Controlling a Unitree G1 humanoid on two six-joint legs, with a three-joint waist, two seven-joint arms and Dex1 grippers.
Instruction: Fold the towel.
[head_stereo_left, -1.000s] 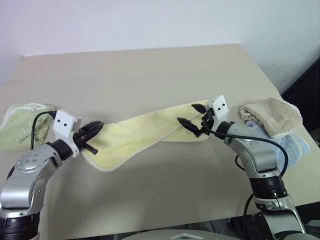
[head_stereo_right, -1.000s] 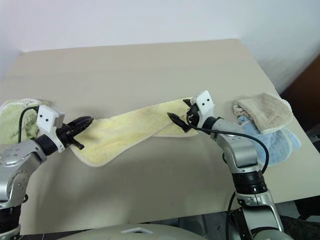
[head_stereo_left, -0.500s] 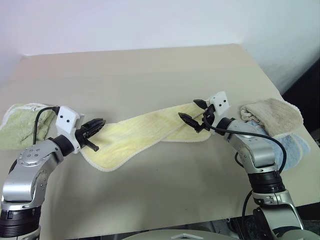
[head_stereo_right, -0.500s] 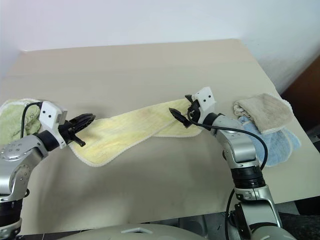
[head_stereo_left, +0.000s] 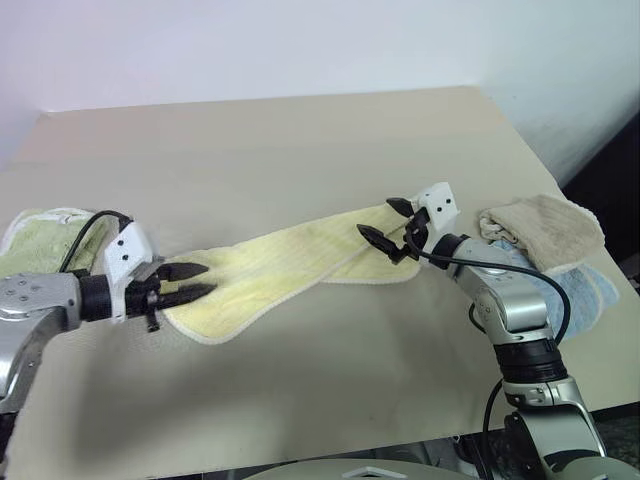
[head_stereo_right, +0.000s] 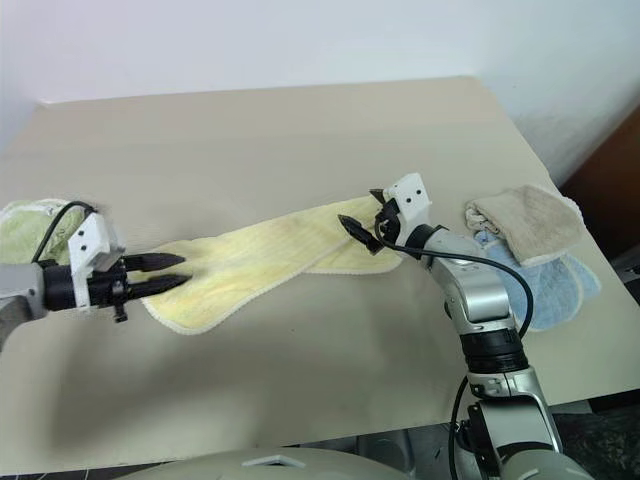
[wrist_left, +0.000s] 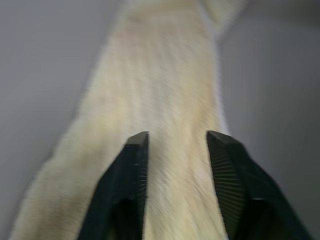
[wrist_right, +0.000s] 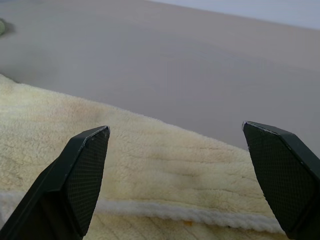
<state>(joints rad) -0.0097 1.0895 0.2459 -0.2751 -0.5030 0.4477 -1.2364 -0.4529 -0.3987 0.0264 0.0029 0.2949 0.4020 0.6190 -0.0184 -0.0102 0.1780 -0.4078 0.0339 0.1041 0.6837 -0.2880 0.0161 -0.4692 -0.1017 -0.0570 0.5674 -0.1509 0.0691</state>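
Both grippers gape empty over the towel (head_stereo_left: 290, 265) — green towel (head_stereo_left: 45, 245) left, tan towel (head_stereo_left: 550, 228) right.

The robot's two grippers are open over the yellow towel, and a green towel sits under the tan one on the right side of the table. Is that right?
Almost. The towel under the tan towel is light blue, as the left eye view shows; the green towel lies at the table's left edge. The left gripper and right gripper are open over the yellow towel.
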